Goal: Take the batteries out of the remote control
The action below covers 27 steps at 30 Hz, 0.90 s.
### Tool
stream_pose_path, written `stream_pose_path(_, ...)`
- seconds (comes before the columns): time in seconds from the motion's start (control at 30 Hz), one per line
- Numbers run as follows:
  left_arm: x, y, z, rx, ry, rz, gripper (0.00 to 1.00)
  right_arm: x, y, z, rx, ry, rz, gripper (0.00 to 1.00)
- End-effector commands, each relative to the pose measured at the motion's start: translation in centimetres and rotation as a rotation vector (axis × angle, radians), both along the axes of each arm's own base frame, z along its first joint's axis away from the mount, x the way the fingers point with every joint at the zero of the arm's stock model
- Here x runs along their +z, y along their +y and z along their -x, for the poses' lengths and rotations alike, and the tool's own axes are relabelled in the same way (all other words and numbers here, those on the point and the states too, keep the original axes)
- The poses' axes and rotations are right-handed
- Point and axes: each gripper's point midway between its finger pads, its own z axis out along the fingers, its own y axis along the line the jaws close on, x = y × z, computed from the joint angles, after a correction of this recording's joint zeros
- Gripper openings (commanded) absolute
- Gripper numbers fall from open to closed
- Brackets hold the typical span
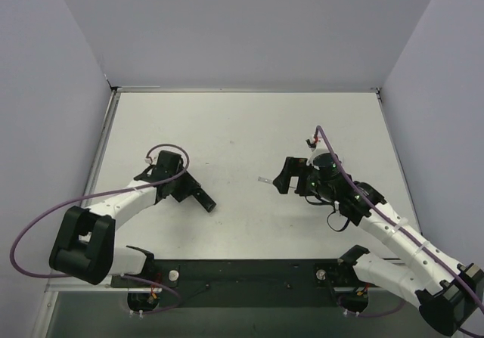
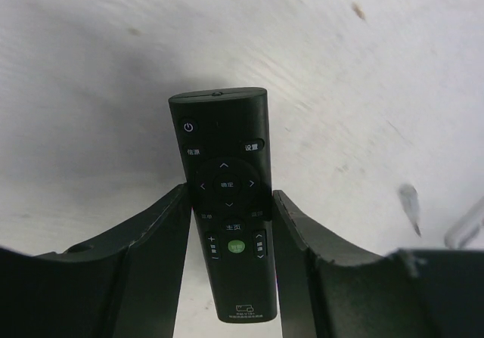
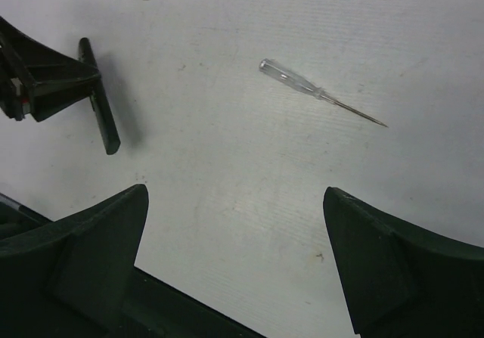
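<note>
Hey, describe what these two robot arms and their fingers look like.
The left arm and right arm have white link shells with black joint housings; a purple cable loops along each. The fingers are matte black, wedge-shaped, with scuffed edges.

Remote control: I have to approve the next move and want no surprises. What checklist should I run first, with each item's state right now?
1. Grip on the remote control: ok. The left gripper has its fingers against both long edges.
2. Battery side exposed: cannot tell. Only the button face shows.
3. The right gripper is free: ok, open and empty.
4. The clear pointed tool is located: ok. It lies on the table, apart from both grippers.
5. The batteries are out: cannot tell, none visible anywhere.
</note>
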Motion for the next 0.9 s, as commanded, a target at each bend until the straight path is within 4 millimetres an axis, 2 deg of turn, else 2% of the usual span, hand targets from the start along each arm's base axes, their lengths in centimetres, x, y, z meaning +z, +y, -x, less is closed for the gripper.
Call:
stream_pose_path(0.0, 6.7, -6.7, -1.8, -0.311, -0.301, 0.269, 0.26, 1.0, 3.9, 0.1, 0.118, -0.037, -0.197, 0.94)
stream_pose_path(0.03, 8.1, -7.7, -2.2, -0.353, -0.366, 0.302, 0.26, 0.6, 4.9, 0.8, 0.167, -0.007, -0.232, 0.94)
stream_pose_path(0.1, 9.6, -9.3, -1.3, -0.44, -0.409, 0.351, 0.25, 1.5, 6.7, 0.5, 0.214, -0.041, -0.33, 0.94)
stream_pose_path(0.13, 10.5, -9.9, -1.3, -0.47, -0.457, 0.374, 0.25, 1.4, 7.8, 1.2, 0.273, -0.011, -0.371, 0.94)
stream_pose_path(0.17, 11.2, -10.4, -1.1, -0.496, -0.489, 0.394, 0.25, 2.5, 8.8, 1.0, 0.297, -0.03, -0.431, 0.94)
stream_pose_path(0.23, 13.0, -11.7, -0.2, -0.565, -0.572, 0.461, 0.25, 2.3, 9.9, 1.4, 0.342, -0.003, -0.475, 0.96)
stream_pose_path(0.27, 13.6, -12.1, 0.1, -0.582, -0.593, 0.487, 0.25, 3.1, 10.7, 1.8, 0.386, -0.014, -0.515, 0.96)
stream_pose_path(0.4, 15.6, -13.3, 1.3, -0.655, -0.675, 0.559, 0.25, 3.9, 12.0, 2.2, 0.41, 0.004, -0.592, 0.96)
stream_pose_path(0.43, 16.4, -13.8, 1.8, -0.685, -0.711, 0.581, 0.25, 3.5, 12.2, 2.2, 0.414, 0.02, -0.598, 0.96)
stream_pose_path(0.57, 17.7, -14.6, 3.0, -0.72, -0.77, 0.642, 0.25, 4.0, 13.4, 2.7, 0.451, 0.039, -0.688, 0.96)
stream_pose_path(0.63, 18.8, -14.8, 3.4, -0.733, -0.815, 0.666, 0.25, 5.0, 14.4, 3.8, 0.52, 0.046, -0.76, 0.96)
stream_pose_path(0.73, 20.1, -15.0, 4.0, -0.748, -0.853, 0.699, 0.25, 4.7, 15.5, 5.0, 0.572, 0.079, -0.794, 0.96)
stream_pose_path(0.87, 21.6, -14.9, 4.4, -0.724, -0.892, 0.735, 0.25, 4.3, 16.2, 5.5, 0.587, 0.085, -0.787, 0.93)
